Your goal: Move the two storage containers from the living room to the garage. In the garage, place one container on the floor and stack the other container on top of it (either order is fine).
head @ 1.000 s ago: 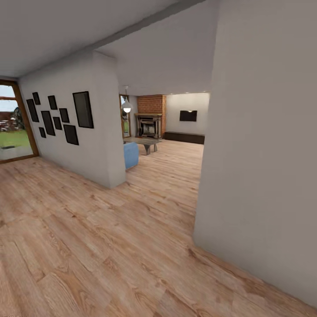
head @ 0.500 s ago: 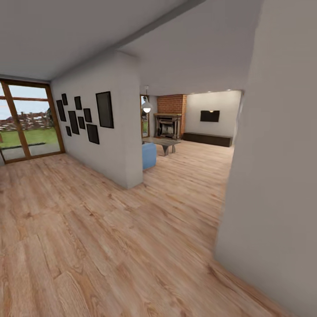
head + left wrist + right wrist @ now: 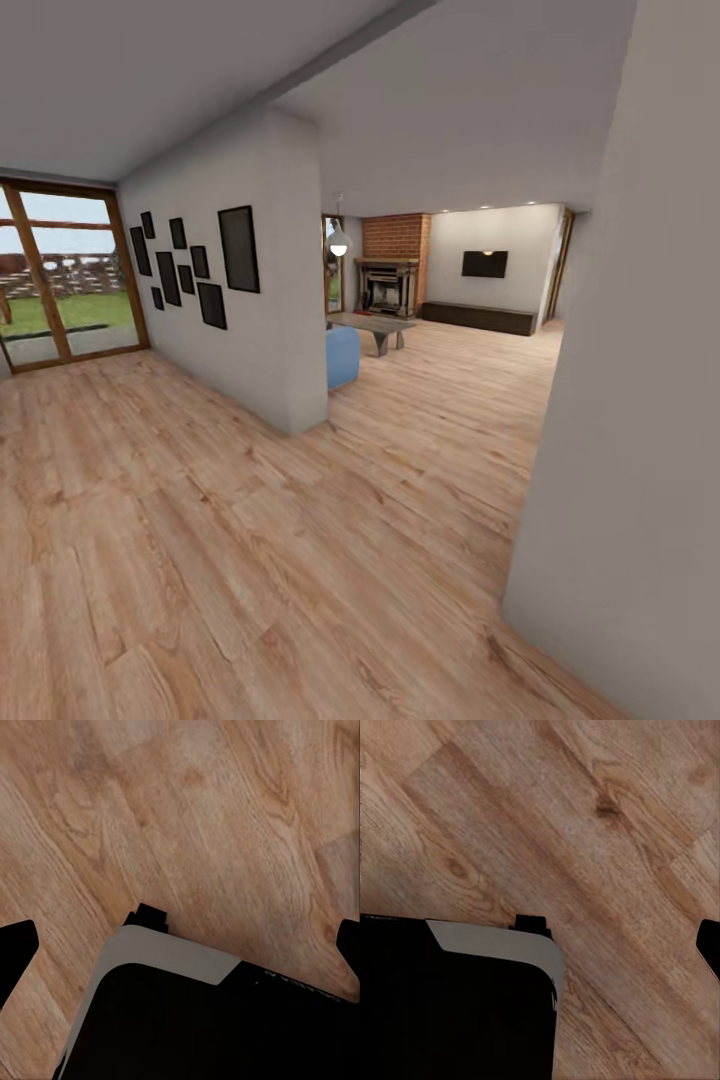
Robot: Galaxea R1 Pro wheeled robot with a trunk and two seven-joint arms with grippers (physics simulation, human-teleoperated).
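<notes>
A tall wood-framed glass door (image 3: 60, 270) stands far left, then a white partition wall (image 3: 270, 330) hung with black picture frames (image 3: 195, 262). Beyond it lies the living room (image 3: 450, 300): blue seat (image 3: 341, 357), red brick fireplace (image 3: 392, 262), black wall TV (image 3: 484, 264), long low dark bench (image 3: 478, 317). Light wood plank floor (image 3: 225, 817) fills both wrist views; left jaws spread wide, right jaws' state unclear.

Light tan wood planks with darker knots and streaked grain are covering the floor (image 3: 300, 540), while the walls (image 3: 270, 300) are showing plain off-white under a grey ceiling (image 3: 150, 80). Black frames (image 3: 238, 248) are dotting the wall, a red brick fireplace (image 3: 395, 240) is standing beside a black TV (image 3: 484, 264), and a blue seat (image 3: 341, 356) is peeking out.
</notes>
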